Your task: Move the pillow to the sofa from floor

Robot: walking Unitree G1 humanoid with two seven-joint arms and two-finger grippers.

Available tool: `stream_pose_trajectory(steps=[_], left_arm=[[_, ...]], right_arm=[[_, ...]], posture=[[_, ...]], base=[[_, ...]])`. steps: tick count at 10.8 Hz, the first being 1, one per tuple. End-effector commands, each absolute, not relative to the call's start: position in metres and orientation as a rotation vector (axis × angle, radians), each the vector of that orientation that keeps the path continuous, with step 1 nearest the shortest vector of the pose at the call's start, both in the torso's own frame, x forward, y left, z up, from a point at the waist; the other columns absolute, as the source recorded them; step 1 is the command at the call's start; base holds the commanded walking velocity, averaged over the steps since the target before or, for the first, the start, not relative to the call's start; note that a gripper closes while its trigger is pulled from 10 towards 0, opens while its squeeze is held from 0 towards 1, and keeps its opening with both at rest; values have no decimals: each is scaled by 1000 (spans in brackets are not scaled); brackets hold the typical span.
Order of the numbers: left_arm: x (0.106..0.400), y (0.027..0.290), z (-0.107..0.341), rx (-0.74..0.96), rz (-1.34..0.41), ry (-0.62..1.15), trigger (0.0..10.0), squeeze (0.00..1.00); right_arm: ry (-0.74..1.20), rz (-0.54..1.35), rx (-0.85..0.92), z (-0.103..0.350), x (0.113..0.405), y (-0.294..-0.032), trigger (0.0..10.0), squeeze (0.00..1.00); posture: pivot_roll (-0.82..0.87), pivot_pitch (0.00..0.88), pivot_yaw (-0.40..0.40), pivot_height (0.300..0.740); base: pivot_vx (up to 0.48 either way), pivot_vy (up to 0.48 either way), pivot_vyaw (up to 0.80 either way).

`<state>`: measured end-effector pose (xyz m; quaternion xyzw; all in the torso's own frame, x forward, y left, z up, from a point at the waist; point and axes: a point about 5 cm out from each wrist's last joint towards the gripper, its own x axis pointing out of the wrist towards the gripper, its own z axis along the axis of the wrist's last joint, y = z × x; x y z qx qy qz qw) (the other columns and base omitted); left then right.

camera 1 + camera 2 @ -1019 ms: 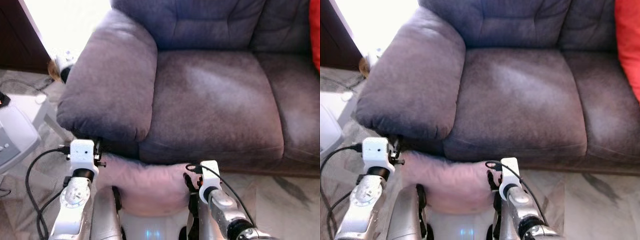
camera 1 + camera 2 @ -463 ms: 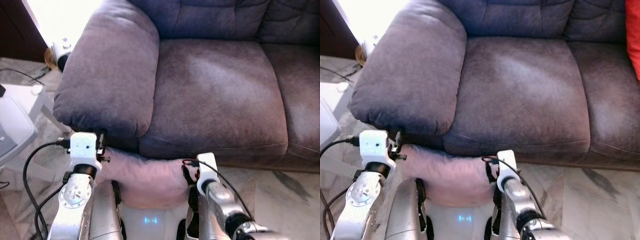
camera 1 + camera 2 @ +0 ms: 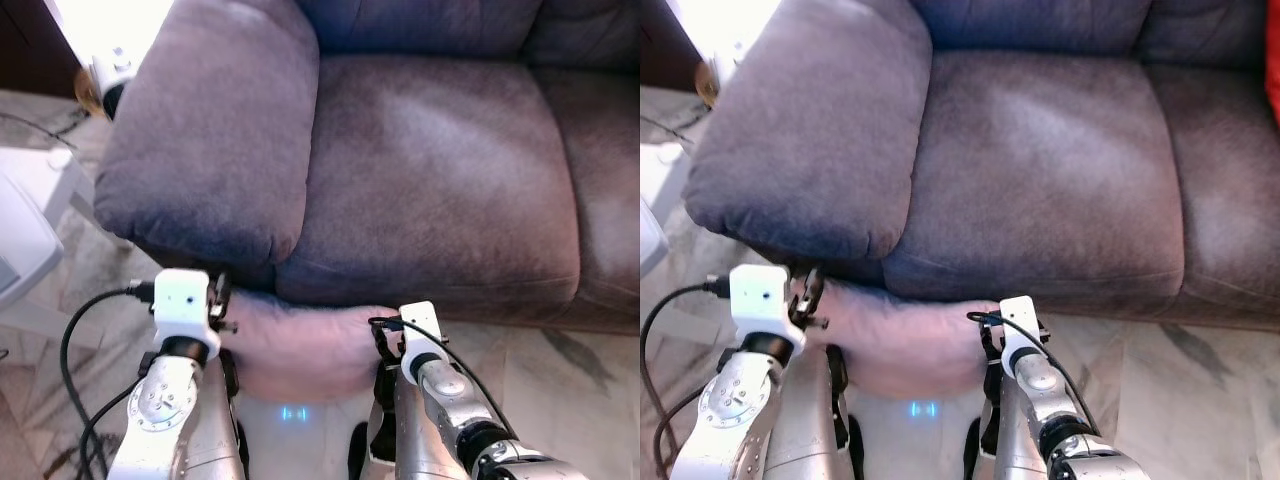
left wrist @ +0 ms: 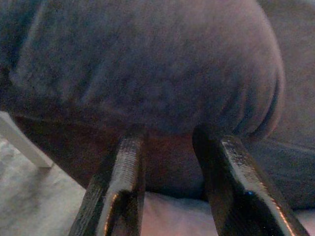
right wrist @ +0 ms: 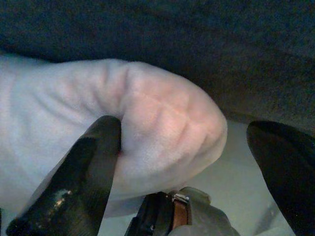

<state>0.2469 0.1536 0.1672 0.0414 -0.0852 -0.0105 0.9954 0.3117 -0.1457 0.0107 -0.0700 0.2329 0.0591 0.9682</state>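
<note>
The pink pillow [image 3: 300,345] is held up between the two arms, just below the front edge of the sofa [image 3: 430,190] seat. The left gripper [image 4: 167,191] is spread open; the right gripper [image 5: 187,162] is open too, one finger pressed into the pillow. With no firm pinch, the pillow could be dropped, or caught under the armrest [image 3: 215,150].

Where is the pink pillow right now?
The pillow is low in the left eye view, between the left gripper and right gripper, just in front of the sofa seat's front edge.
</note>
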Motion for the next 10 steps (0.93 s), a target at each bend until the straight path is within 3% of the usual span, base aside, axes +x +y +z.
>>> stream_pose_trajectory(steps=[1, 3, 4, 5, 10], left_arm=[[242, 153, 173, 82, -13, -173, 10000, 0], [238, 151, 189, 76, -16, -202, 10000, 0], [237, 150, 197, 72, -20, -208, 10000, 0], [237, 149, 198, 71, -21, -205, 10000, 0], [243, 149, 199, 75, -22, -190, 10000, 0]], right_arm=[[525, 102, -145, -1, 301, -152, 10000, 0], [539, 112, -122, -3, 299, -149, 10000, 0], [546, 130, -92, -5, 298, -143, 5725, 0], [547, 142, -83, -5, 298, -140, 0, 0], [571, 154, -98, -8, 295, -140, 0, 0]], posture=[[300, 454, -100, 535], [314, 481, -100, 535], [314, 491, -99, 535], [316, 491, -99, 535], [317, 428, -108, 535]], base=[[0, 0, 0], [0, 0, 0], [0, 0, 0], [0, 0, 0], [0, 0, 0]])
